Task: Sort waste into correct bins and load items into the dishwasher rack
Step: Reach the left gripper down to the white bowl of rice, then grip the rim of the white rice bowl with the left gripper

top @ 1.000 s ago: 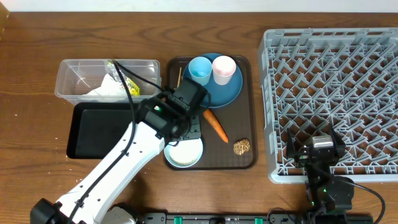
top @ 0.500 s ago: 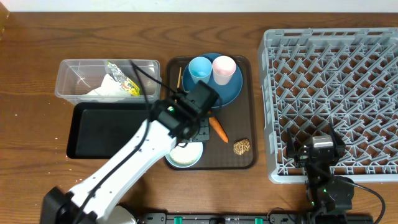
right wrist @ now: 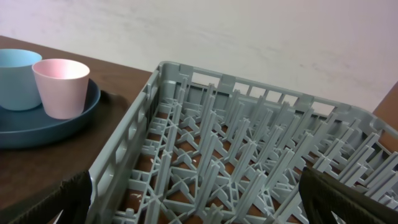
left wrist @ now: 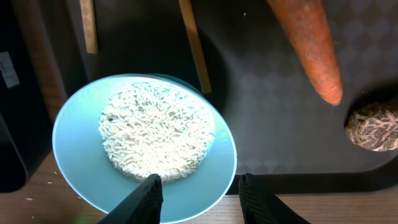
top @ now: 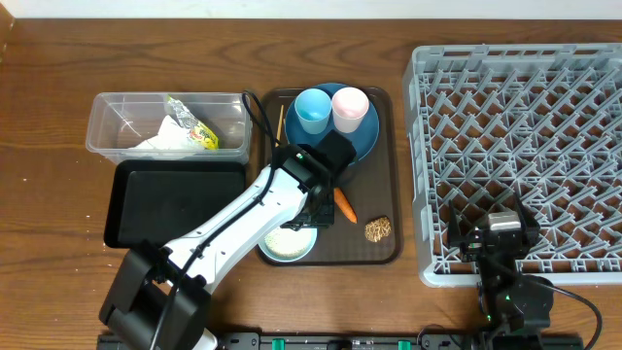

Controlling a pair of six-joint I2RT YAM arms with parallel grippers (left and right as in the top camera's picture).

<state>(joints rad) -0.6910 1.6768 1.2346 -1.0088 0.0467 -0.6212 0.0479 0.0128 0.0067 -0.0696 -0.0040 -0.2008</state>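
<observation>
Counter, brown wood grain, carries everything. Grey peg rack fills its right side, the biggest item here, nothing loaded in it. Brown serving tray sits mid-counter, left of the rack and apart from it. Black tray lies left of the serving tray, with the clear tub just behind it. Blue plate is at the far end of the serving tray. The bowl sits at that tray's near left corner, its rim jutting past the edge. My left end effector hangs over the bowl's near rim, fingers parted, nothing clamped between them. My right end effector sits low at the rack's near left corner, fingers spread wide, empty. Blue cup and pink cup stand upright side by side on the plate, touching or nearly so. White napkin lies crumpled in the tub, and the green-yellow wrapper leans on it. Carrot lies on the serving tray right of the bowl, tip toward the brown food lump but short of it. Chopsticks lie on the tray behind the bowl, slightly apart. Rice is heaped in the middle of the bowl.
</observation>
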